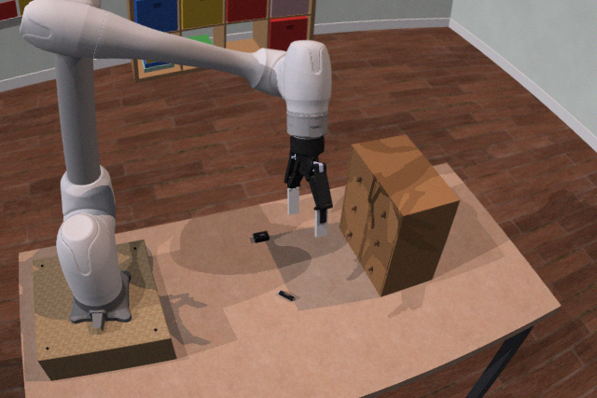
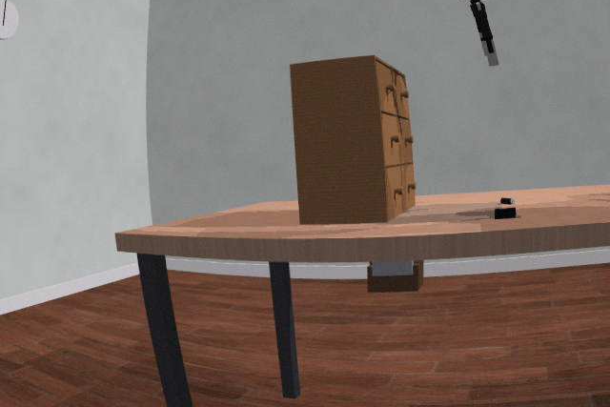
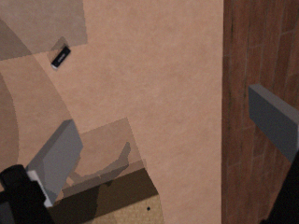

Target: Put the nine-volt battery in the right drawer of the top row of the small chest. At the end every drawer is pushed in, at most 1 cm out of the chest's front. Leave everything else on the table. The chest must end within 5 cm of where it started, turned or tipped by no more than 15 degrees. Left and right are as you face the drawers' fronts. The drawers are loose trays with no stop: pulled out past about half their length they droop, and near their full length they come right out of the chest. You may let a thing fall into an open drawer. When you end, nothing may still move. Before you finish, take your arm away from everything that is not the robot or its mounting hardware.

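Small, light and rigid by the look of it: a boxy nine-volt battery (image 1: 260, 237) with hard, smooth sides, likely to skid or twist if pinched off-centre. Best taken across the two broad flat faces at mid-length, clear of the terminal end. No fear of crushing, but some risk of slipping against smooth pads.

Lying flat on the surface (image 1: 385, 336) in shadow, well left of the small chest (image 1: 405, 211) and farther back than a second, slimmer dark item (image 1: 286, 295), not to be mistaken for it.

Spread fully apart and gripping nothing: the pincer (image 1: 307, 214), hanging above the surface with fingers (image 1: 293, 203) pointing down. Positioned, in the top view, between battery and chest front, so above and to the right of the battery, well apart from it and not over it. For a grasp, probably a shift left and then a descent.

All drawers apparently pushed in, so likely the top right one to be opened first.
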`<action>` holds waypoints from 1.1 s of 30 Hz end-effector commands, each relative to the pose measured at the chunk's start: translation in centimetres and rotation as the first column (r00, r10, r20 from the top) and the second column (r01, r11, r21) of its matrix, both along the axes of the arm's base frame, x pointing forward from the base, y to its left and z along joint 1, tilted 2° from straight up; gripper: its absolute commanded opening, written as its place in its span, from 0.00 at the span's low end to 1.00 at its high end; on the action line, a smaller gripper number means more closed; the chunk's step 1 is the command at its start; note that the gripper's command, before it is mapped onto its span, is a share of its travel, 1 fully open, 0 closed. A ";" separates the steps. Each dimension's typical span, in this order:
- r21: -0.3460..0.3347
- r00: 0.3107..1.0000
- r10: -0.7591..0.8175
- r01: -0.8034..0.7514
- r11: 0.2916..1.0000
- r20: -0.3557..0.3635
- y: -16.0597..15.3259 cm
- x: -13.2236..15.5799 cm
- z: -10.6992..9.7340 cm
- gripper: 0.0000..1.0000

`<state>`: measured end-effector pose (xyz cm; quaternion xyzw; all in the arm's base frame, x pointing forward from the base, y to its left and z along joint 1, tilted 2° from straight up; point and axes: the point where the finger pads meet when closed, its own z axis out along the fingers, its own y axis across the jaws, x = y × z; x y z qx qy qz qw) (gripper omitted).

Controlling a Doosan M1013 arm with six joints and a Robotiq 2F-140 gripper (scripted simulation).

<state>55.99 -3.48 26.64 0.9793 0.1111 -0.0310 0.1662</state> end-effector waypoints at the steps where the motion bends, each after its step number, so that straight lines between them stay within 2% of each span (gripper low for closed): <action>1: 0.181 1.000 -0.031 0.031 0.983 -0.007 2.2 -0.4 1.4 1.00; 2: 0.181 1.000 -0.031 0.031 0.983 -0.007 2.2 -0.4 1.4 1.00; 3: 0.252 0.999 -0.038 0.035 0.967 0.004 3.3 -0.2 2.5 1.00; 4: 0.252 0.999 -0.038 0.035 0.967 0.004 3.3 -0.2 2.5 1.00; 6: 0.343 0.999 -0.045 0.034 0.939 0.024 4.8 0.3 4.1 1.00; 9: 0.373 0.998 -0.047 0.032 0.927 0.033 5.3 0.4 4.7 1.00; 21: 0.374 0.998 -0.047 0.032 0.927 0.033 5.3 0.4 4.7 1.00; 27: 0.369 0.998 -0.064 0.051 0.928 0.021 5.2 0.5 3.5 1.00; 33: 0.368 0.998 -0.065 0.053 0.928 0.021 5.1 0.5 3.4 1.00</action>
